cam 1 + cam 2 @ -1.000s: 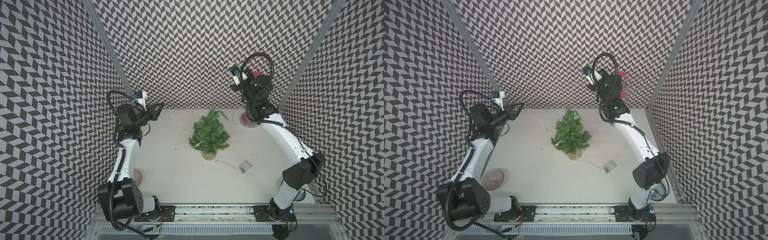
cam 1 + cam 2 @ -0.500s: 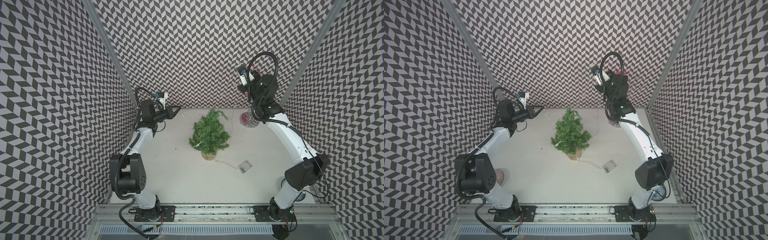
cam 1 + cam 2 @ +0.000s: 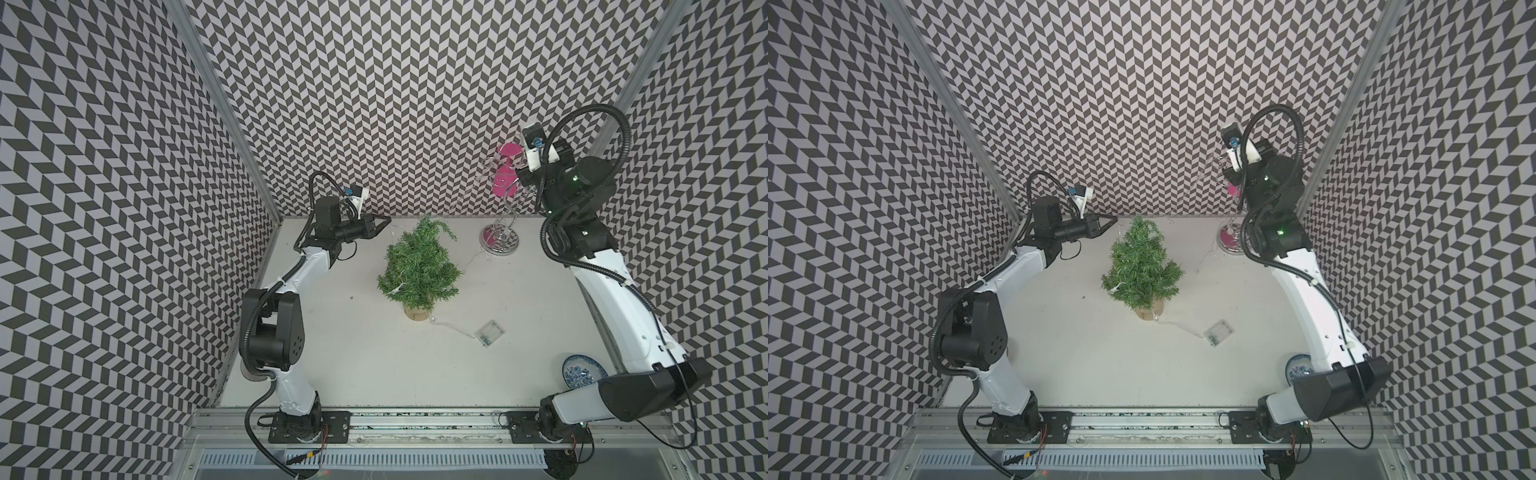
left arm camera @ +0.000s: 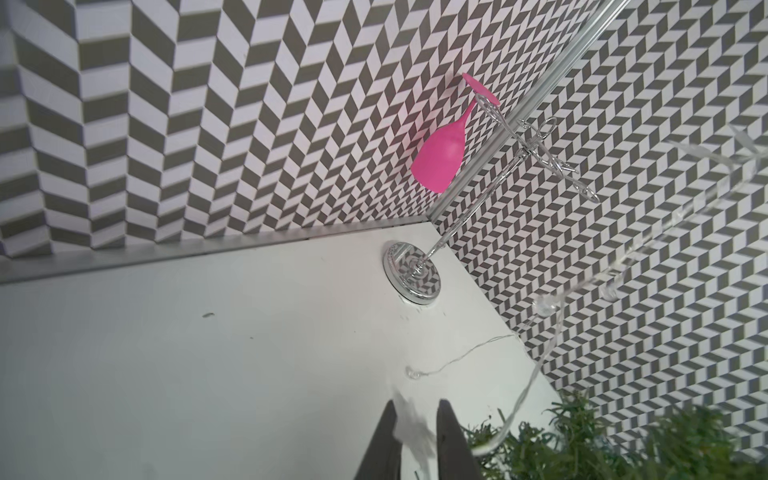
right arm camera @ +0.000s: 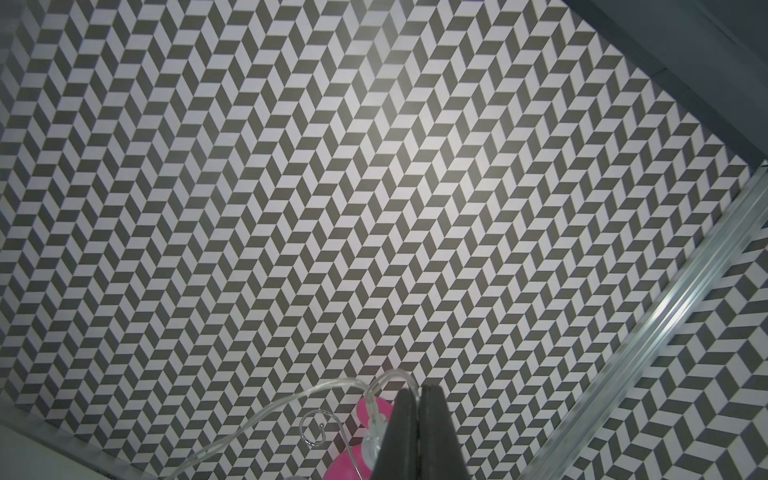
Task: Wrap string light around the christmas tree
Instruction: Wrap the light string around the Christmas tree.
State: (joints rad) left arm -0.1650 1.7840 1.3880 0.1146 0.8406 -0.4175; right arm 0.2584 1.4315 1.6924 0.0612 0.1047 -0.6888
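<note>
The left gripper [image 4: 415, 405] sits beside the treetop, jaws slightly parted, with a pale blur of wire between them. The christmas tree [image 3: 419, 266] stands upright, central. The string light [image 4: 527, 388] rises from the foliage toward the right gripper [image 5: 419, 390], whose jaws are pressed together on it; its battery box [image 3: 490, 344] lies near the tree base. Judged light, limp, snag-prone: grip the wire between bulbs. The silver stand [image 3: 498, 243] with its pink glass [image 3: 503, 183] crowds the right arm's path

Bristly christmas tree [image 3: 417, 266], wooden base [image 3: 415, 325], glossy chrome stand [image 3: 498, 243], matt white table [image 3: 361, 357]
</note>
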